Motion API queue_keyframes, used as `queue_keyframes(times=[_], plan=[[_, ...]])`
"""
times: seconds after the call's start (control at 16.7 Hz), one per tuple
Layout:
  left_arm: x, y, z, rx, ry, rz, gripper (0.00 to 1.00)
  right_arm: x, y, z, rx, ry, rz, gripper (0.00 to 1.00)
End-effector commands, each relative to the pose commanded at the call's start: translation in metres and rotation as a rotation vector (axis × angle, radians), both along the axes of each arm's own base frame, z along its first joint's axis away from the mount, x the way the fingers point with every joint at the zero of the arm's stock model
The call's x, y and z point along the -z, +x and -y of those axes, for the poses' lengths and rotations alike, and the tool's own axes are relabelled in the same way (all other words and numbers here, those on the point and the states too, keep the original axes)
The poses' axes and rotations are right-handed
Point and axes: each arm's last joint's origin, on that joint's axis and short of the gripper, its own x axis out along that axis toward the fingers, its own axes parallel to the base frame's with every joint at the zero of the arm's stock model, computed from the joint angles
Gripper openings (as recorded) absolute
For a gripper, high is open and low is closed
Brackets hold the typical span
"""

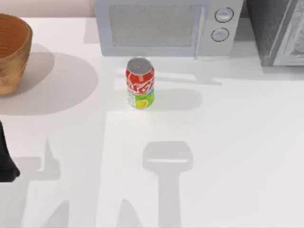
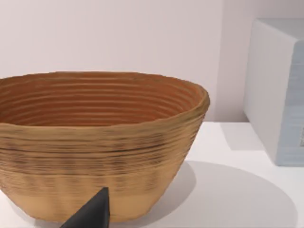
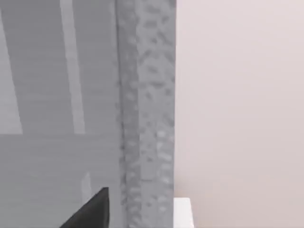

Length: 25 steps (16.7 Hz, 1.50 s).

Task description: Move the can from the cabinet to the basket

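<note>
- The can (image 1: 140,83) is seen standing upright on the open white table (image 1: 228,142), just in front of the light grey microwave (image 1: 166,28) and well apart from both the cabinet (image 1: 278,31) at the far right and the basket (image 1: 12,52) at the far left edge.
- Nothing is held around the can; it stands free, silver top up.
- The left arm (image 1: 5,156) is glimpsed as a dark shape at the table's left edge, and its wrist camera is faced by the basket's ribbed wall (image 2: 95,147), which appears empty inside.
- A dark fingertip (image 2: 92,211) of the left gripper is caught low in that view; how far the fingers are spread cannot be told, and no grasp is visible.
- The cabinet's speckled side (image 3: 147,118) is faced closely by the right wrist camera, with one dark fingertip (image 3: 92,209) of the right gripper showing; its opening cannot be told either.
- The can is judged to be already out of the cabinet, with the carry to the basket not yet done.
- A reach to the can from the left, a grasp around its body, a lift and a release over the basket are called for next.
</note>
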Motion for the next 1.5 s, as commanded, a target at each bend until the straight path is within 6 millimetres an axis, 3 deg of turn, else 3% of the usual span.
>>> queue_keyframes(times=[0.3, 0.48, 0.66, 0.84, 1.2, 1.5], plan=[[0.0, 0.0, 0.0, 0.0, 0.0, 0.0, 1.0, -0.109, 0.0, -0.003, -0.005, 0.022, -0.012, 1.0], [0.0, 0.0, 0.0, 0.0, 0.0, 0.0, 1.0, -0.167, -0.011, -0.026, -0.006, 0.023, -0.012, 1.0], [0.0, 0.0, 0.0, 0.0, 0.0, 0.0, 1.0, -0.209, -0.024, -0.053, -0.006, 0.009, -0.004, 1.0], [0.0, 0.0, 0.0, 0.0, 0.0, 0.0, 1.0, -0.229, -0.032, -0.069, -0.005, -0.004, 0.004, 1.0], [0.0, 0.0, 0.0, 0.0, 0.0, 0.0, 1.0, -0.23, -0.033, -0.07, -0.002, -0.007, 0.005, 1.0], [0.0, 0.0, 0.0, 0.0, 0.0, 0.0, 1.0, -0.234, -0.005, -0.091, 0.003, -0.015, 0.014, 1.0]])
